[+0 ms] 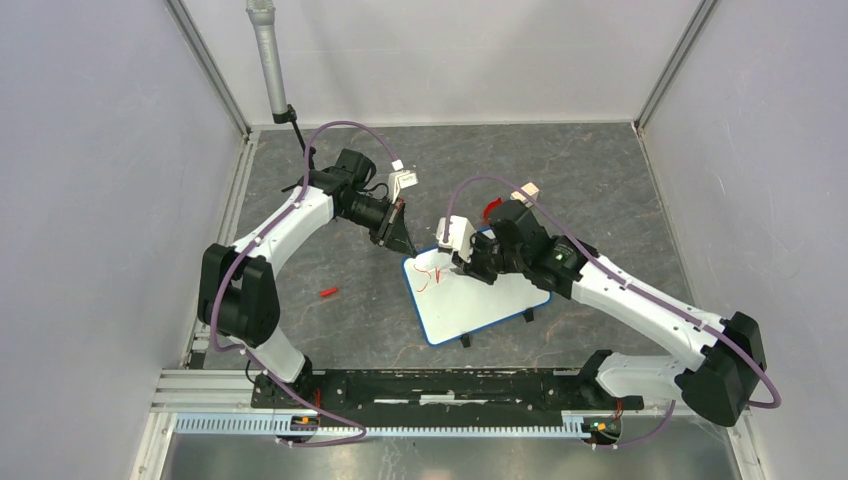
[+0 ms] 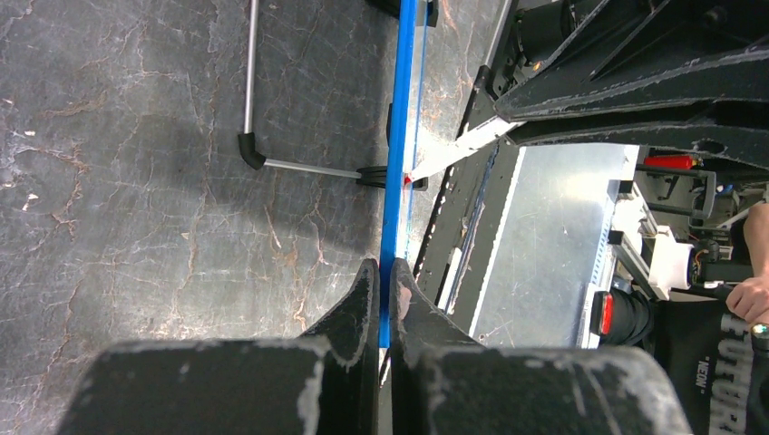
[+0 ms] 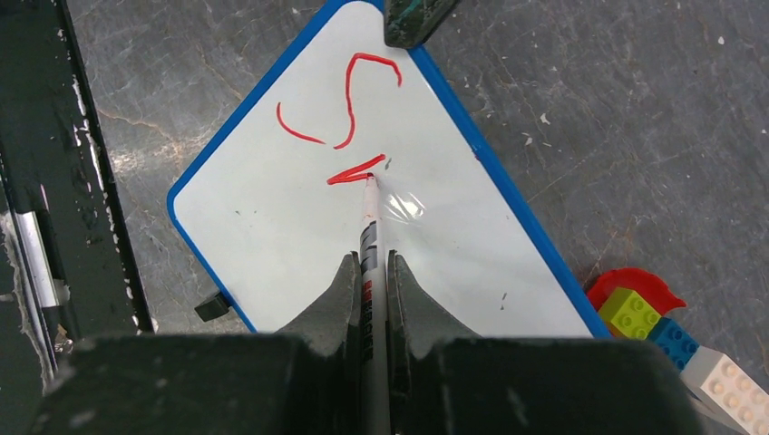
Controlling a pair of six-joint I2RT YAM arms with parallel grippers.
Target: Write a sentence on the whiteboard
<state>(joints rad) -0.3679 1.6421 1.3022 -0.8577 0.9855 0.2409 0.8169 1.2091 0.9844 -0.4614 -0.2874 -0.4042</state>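
Small rectangular blue-rimmed whiteboard (image 3: 272,245): white face, blue rim, black feet.
Handwritten marker lettering (image 3: 346,104): red strokes on the whiteboard's face.
Slim plastic marker pen (image 3: 370,245): white barrel, black and red print, red tip.
Stone-look tabletop (image 3: 635,109): dark grey with pale veining, under the whiteboard.
Studded plastic toy bricks (image 3: 648,313): red, lime, blue and white, just beside the whiteboard.

The whiteboard (image 1: 480,300) lies mid-table, between the arms. The left gripper (image 1: 408,245) is at its far left corner. The right gripper (image 1: 468,262) is above it, and its marker (image 3: 372,227) touches the written strokes (image 3: 349,100). A small piece (image 1: 327,292) lies left of the board, and toy bricks (image 3: 648,317) lie behind it.
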